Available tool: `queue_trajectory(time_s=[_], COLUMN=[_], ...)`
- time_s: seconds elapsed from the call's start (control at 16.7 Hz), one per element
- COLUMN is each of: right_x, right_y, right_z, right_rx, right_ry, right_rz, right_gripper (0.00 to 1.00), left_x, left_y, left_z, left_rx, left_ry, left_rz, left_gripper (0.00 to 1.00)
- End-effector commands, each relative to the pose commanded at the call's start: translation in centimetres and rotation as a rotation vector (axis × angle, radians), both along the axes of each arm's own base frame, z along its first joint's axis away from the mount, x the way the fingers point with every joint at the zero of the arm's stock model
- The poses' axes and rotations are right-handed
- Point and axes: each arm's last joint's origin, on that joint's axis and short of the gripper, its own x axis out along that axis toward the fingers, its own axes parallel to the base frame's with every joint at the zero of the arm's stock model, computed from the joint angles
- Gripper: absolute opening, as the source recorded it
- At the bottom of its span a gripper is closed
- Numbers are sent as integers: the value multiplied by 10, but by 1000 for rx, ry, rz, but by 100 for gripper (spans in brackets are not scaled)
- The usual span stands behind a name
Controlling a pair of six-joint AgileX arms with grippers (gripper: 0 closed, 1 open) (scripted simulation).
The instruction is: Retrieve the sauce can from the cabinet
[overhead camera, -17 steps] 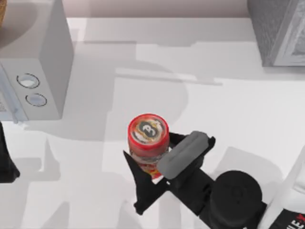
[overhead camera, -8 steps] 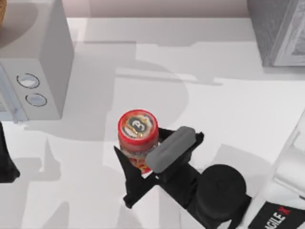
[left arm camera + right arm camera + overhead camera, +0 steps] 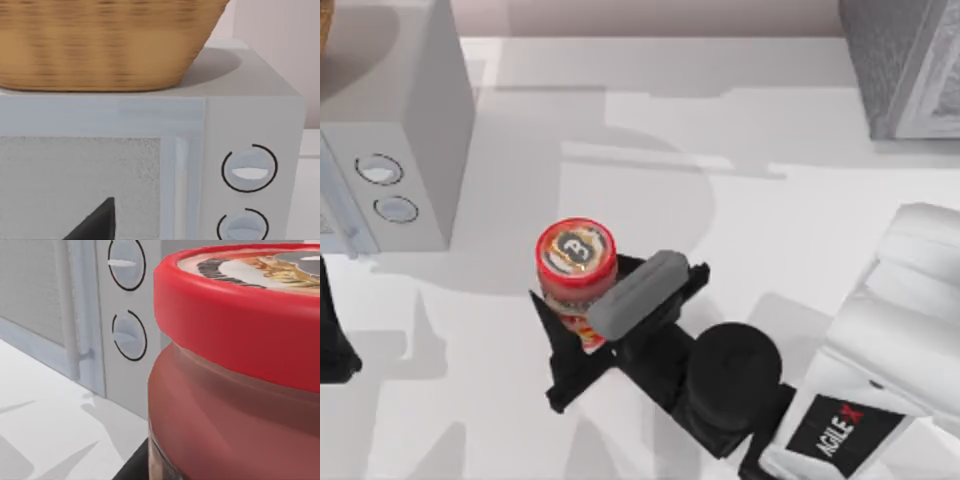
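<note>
We have the sauce can [image 3: 577, 268] clamped upright in our right gripper [image 3: 582, 318] above the open table [image 3: 800, 230] near the microwave [image 3: 410, 150] (left arm [image 3: 332, 340] parked at the table's left edge), so retrieval looks nearly done, only set-down remaining.

wicker basket [image 3: 100, 45] atop microwave [image 3: 150, 150], two dials [image 3: 248, 169], dark gripper [image 3: 97, 222] tip

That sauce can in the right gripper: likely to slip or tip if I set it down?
The sauce can looks rigid and stands upright in the right gripper, so squeezing probably won't deform it. Its smooth round side may twist or slip. Taller than wide, it could tip or roll if released tilted.
</note>
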Motion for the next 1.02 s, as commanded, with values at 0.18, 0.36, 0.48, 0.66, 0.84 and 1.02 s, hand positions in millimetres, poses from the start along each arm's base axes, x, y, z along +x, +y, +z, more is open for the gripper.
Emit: queue_trajectory(time_s=[0.18,0.36,0.48,0.66,0.84,1.02], right_x=[0,0,0,0,0,0], right_y=[0,0,0,0,0,0], right_z=[0,0,0,0,0,0], right_rx=[0,0,0,0,0,0], right_ry=[0,0,0,0,0,0], right_rz=[0,0,0,0,0,0], right_gripper=[8,30,45,68,90,100], left_x=[0,0,0,0,0,0], left_y=[0,0,0,0,0,0], left_z=[0,0,0,0,0,0], left_rx=[0,0,0,0,0,0], left_ry=[0,0,0,0,0,0], left_rz=[0,0,0,0,0,0], left_gripper=[100,100,100,100,100,100])
